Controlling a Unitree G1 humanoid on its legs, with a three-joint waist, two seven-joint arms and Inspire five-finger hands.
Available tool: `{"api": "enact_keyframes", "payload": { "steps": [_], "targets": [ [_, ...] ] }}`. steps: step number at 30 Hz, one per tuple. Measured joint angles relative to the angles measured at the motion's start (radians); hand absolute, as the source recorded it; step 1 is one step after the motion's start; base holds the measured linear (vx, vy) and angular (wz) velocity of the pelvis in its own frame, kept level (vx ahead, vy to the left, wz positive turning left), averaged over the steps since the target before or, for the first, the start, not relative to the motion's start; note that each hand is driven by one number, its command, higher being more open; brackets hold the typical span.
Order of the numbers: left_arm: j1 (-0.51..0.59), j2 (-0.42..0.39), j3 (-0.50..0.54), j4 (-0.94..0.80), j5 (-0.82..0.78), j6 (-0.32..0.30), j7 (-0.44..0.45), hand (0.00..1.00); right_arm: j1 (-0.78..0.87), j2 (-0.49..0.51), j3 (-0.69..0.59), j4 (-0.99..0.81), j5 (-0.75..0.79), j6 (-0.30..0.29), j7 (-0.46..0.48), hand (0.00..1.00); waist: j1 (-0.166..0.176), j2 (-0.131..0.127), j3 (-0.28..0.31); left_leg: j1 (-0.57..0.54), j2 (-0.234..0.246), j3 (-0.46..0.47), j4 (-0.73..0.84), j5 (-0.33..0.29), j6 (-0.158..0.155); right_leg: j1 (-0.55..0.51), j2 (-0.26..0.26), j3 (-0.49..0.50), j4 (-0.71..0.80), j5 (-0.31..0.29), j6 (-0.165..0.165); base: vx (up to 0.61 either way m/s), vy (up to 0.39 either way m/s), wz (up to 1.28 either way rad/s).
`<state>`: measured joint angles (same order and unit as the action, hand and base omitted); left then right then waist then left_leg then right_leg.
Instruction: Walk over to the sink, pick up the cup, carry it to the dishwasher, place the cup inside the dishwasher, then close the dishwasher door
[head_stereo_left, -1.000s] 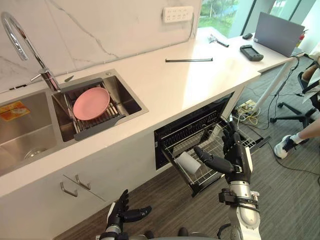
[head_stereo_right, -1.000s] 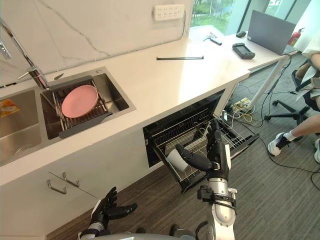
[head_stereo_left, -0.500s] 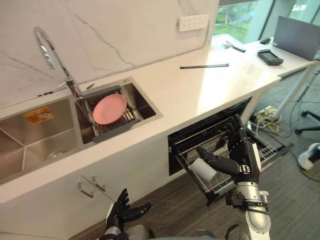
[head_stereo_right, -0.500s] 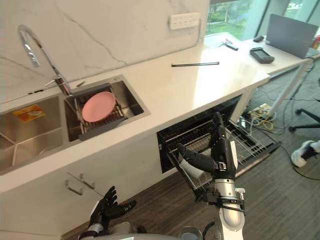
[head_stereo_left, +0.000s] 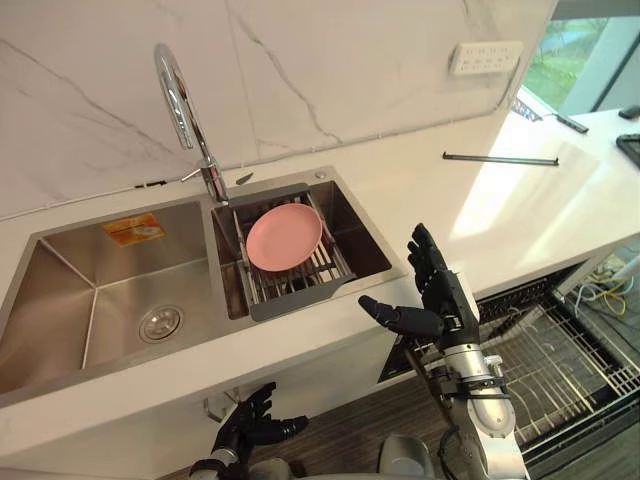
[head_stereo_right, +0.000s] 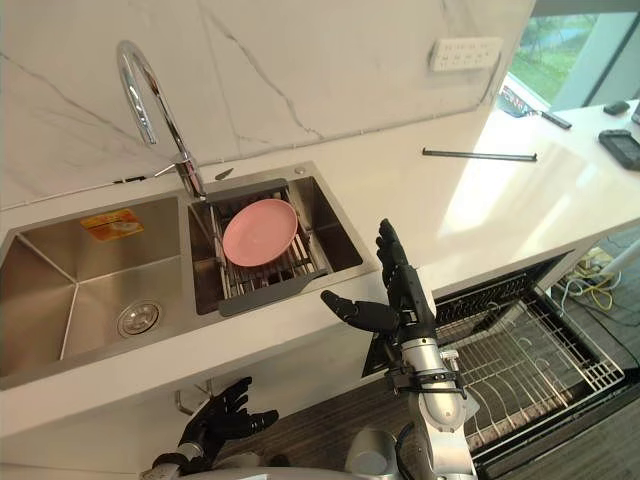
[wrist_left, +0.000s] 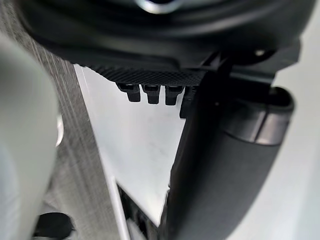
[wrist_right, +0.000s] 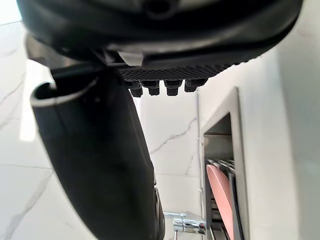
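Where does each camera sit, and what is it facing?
Left eye view: on the head, looking down at the sink, pink plate, right hand, left hand.
Right eye view: beside it, same scene.
Left wrist view: along the left hand, toward the floor.
Right wrist view: along the right hand; shares the pink plate with both.

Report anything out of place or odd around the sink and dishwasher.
The dishwasher stands open, its wire rack pulled out over the floor. A thin dark rod lies loose on the counter. The pink plate rests on a drainer in the sink; nothing looks spilled or broken.
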<state>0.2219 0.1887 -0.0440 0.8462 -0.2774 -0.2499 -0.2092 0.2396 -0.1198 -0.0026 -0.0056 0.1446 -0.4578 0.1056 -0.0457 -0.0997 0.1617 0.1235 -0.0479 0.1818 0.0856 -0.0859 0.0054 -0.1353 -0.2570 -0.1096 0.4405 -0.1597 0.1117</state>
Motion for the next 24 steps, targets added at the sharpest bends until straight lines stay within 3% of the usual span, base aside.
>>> {"api": "enact_keyframes", "payload": {
  "steps": [3, 4, 7, 12, 17, 18, 24],
  "targets": [
    [0.023, -0.047, 0.046, 0.008, 0.002, -0.052, 0.042, 1.00, 0.012, -0.008, -0.021, 0.000, 0.000, -0.002, -0.029, 1.00, 0.006, 0.027, -0.014, -0.006, 0.073, -0.038, -0.013, 0.027, -0.034, 0.068, 0.073, -0.056, -0.112, 0.013, -0.014, 0.10, -0.170, 0.47],
    [0.032, -0.060, 0.070, 0.012, 0.001, -0.067, 0.064, 1.00, 0.013, -0.006, -0.019, -0.001, -0.009, -0.014, -0.036, 1.00, 0.010, 0.042, -0.030, -0.020, 0.116, -0.055, -0.015, 0.036, -0.048, 0.105, 0.121, -0.081, -0.192, 0.025, -0.022, 0.05, -0.137, 0.27],
    [0.035, -0.063, 0.078, 0.019, 0.001, -0.091, 0.092, 1.00, 0.010, -0.008, -0.011, -0.007, -0.013, -0.034, -0.029, 1.00, 0.035, 0.046, -0.043, -0.039, 0.149, -0.062, -0.019, 0.043, -0.060, 0.138, 0.168, -0.086, -0.288, 0.069, -0.036, 0.10, -0.124, 0.05],
    [0.030, -0.057, 0.039, 0.039, 0.002, -0.094, 0.078, 1.00, -0.016, -0.010, -0.009, 0.003, -0.030, -0.019, -0.010, 1.00, 0.042, 0.078, -0.049, -0.043, 0.147, -0.079, -0.030, 0.066, -0.065, 0.154, 0.171, -0.090, -0.325, 0.136, -0.064, 0.10, -0.001, 0.12],
    [0.025, -0.050, 0.038, 0.066, 0.022, -0.094, 0.072, 1.00, -0.041, -0.034, -0.010, 0.048, -0.030, 0.036, 0.033, 1.00, 0.051, 0.092, -0.050, -0.007, 0.151, -0.093, -0.047, 0.072, -0.073, 0.198, 0.182, -0.102, -0.333, 0.139, -0.070, 0.05, -0.004, 0.11],
    [0.039, -0.045, 0.039, 0.104, 0.082, -0.124, 0.081, 1.00, -0.043, -0.061, -0.011, 0.082, -0.031, 0.042, 0.051, 1.00, 0.045, 0.106, -0.058, 0.023, 0.146, -0.114, -0.101, 0.092, -0.074, 0.221, 0.183, -0.113, -0.355, 0.123, -0.062, 0.00, 0.000, 0.00],
    [0.039, -0.046, 0.042, 0.104, 0.083, -0.124, 0.081, 1.00, -0.043, -0.061, -0.011, 0.082, -0.031, 0.042, 0.049, 1.00, 0.043, 0.106, -0.059, 0.022, 0.147, -0.109, -0.104, 0.092, -0.074, 0.217, 0.183, -0.110, -0.356, 0.123, -0.062, 0.00, 0.000, -0.02]
  ]
}}
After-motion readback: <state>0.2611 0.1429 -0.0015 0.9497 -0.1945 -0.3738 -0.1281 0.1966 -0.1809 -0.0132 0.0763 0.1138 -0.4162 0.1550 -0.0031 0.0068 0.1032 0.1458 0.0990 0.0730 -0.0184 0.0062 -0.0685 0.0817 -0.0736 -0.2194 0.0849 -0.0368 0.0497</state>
